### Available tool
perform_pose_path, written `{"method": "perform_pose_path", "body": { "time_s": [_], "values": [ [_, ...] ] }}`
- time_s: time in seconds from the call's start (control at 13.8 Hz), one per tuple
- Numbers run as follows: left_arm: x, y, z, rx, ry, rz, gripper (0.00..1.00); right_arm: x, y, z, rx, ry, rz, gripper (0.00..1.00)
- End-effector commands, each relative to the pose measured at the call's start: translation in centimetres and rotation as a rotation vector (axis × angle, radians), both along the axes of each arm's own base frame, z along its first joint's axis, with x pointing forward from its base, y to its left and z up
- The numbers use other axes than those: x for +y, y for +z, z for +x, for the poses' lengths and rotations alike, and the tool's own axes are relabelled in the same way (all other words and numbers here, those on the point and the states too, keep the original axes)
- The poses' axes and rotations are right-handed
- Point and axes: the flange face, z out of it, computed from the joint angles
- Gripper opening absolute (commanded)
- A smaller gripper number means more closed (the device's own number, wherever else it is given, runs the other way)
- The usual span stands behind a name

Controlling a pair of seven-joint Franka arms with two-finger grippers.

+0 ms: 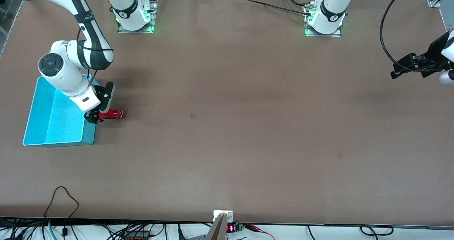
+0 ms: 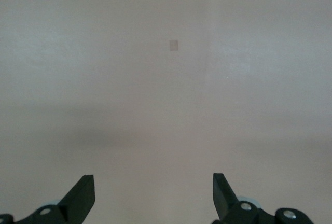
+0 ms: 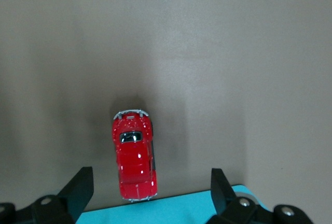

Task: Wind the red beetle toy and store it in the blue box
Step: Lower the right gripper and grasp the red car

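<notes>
The red beetle toy stands on the table, right beside the wall of the blue box that faces the left arm's end. My right gripper hangs low over that wall and is open. The car's end by the box lies between the two fingertips and touches neither. The box rim shows just under the fingers. My left gripper waits open over bare table at the left arm's end, holding nothing.
The two arm bases stand along the table edge farthest from the front camera. A black cable loops by the left arm. Small dark marks are on the brown tabletop. Cables hang at the nearest edge.
</notes>
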Motion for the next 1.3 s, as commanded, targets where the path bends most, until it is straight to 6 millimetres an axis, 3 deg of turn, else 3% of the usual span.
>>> {"method": "perform_pose_path", "body": {
  "time_s": [0.0,0.36,0.94,1.23],
  "values": [
    [0.1,0.3,-0.2,0.002,-0.007,-0.009,1.00,0.0,0.2,0.4,-0.024,0.085,-0.024,1.00],
    [-0.2,0.5,-0.3,0.002,-0.015,-0.011,1.00,-0.6,-0.6,0.2,-0.031,0.133,-0.049,1.00],
    [-0.3,0.6,-0.4,-0.001,-0.014,-0.018,1.00,-2.5,-5.5,-0.9,-0.023,0.103,-0.034,1.00],
    [-0.3,0.5,-0.3,0.000,-0.014,-0.018,1.00,-2.6,-6.9,-1.1,-0.006,0.088,-0.029,1.00]
  ]
}}
